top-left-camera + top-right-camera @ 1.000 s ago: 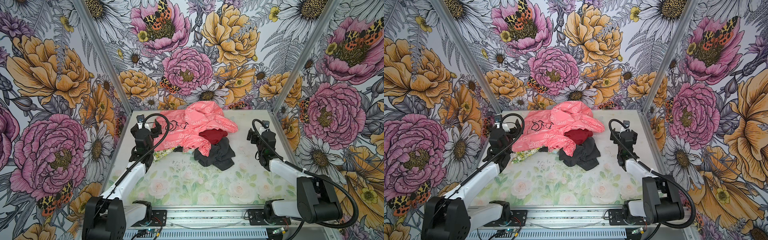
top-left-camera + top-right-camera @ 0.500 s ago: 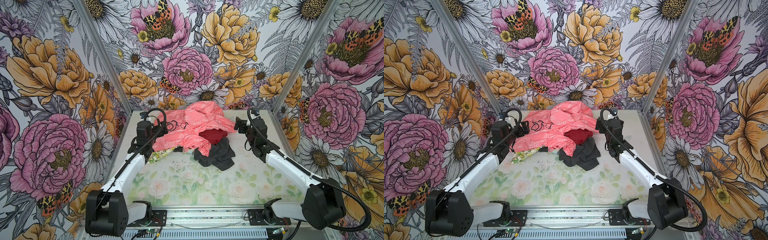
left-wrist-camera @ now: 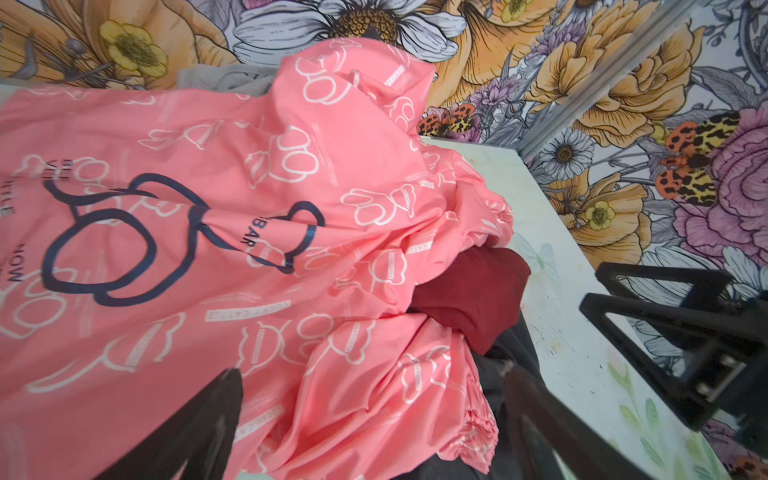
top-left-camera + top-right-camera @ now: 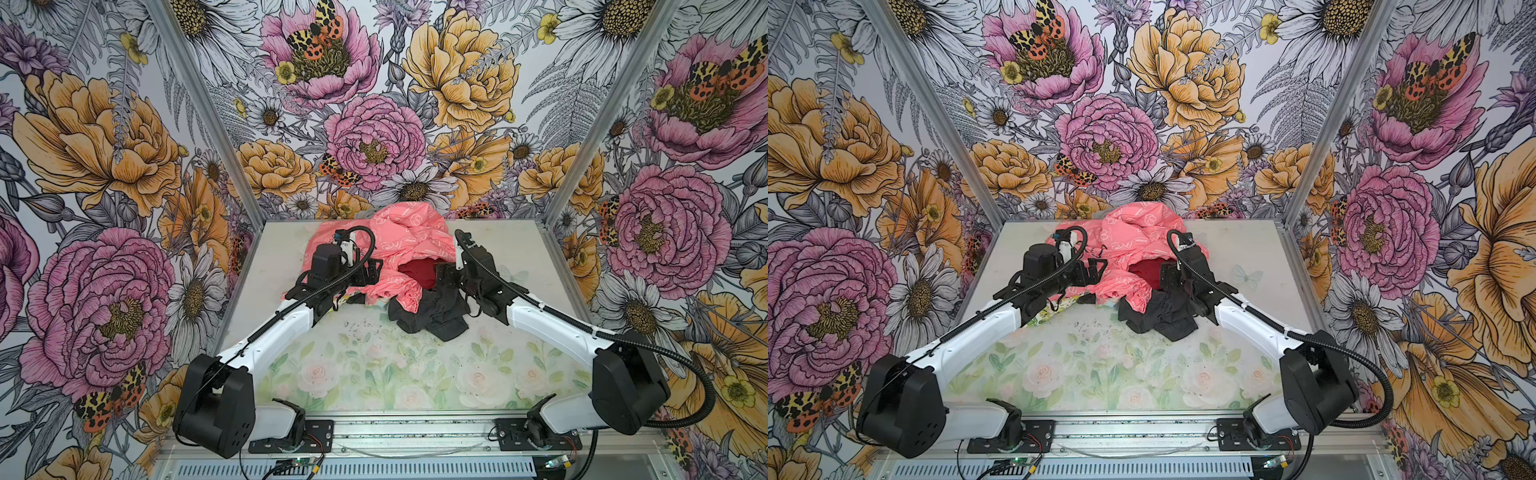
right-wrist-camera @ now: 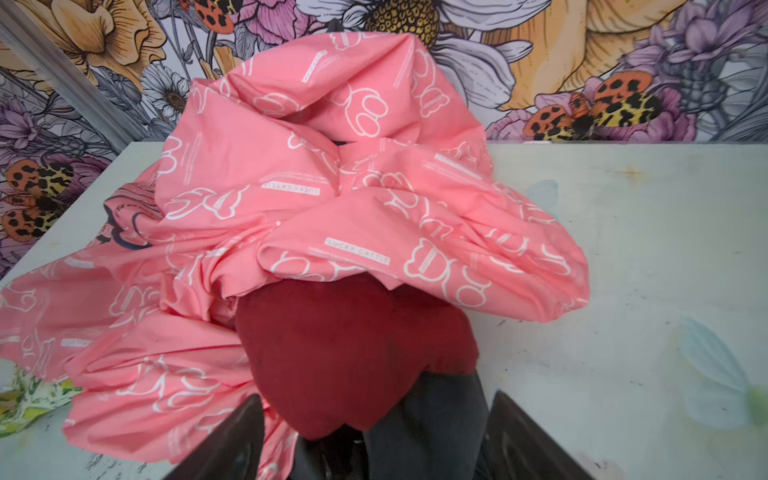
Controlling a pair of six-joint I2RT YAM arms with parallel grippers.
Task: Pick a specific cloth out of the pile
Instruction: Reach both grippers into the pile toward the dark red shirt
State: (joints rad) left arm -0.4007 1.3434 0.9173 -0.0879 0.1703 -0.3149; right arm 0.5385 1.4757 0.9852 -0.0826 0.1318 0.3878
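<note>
The cloth [image 5: 353, 349] is a small dark red bundle tucked under a fold of the coral-pink printed garment [image 4: 411, 241] in the pile; it also shows in both top views [image 4: 417, 272] [image 4: 1144, 270] and in the left wrist view [image 3: 473, 299]. A dark grey cloth [image 4: 432, 316] lies just in front of it. My right gripper [image 5: 376, 415] is open, its jaws straddling the red cloth's near edge and the grey cloth. My left gripper [image 3: 374, 386] is open over the pink garment's left part [image 4: 372, 268], nothing pinched.
A yellow-green floral cloth bit [image 4: 1050, 309] pokes out at the pile's left front. Flowered walls enclose the table [image 4: 374, 365] on three sides, and the pile reaches the back wall. The two grippers sit close together across the pile.
Both arms swung in from the table's sides to the pile. The right gripper came to the dark red cloth; the left came over the pink garment.
</note>
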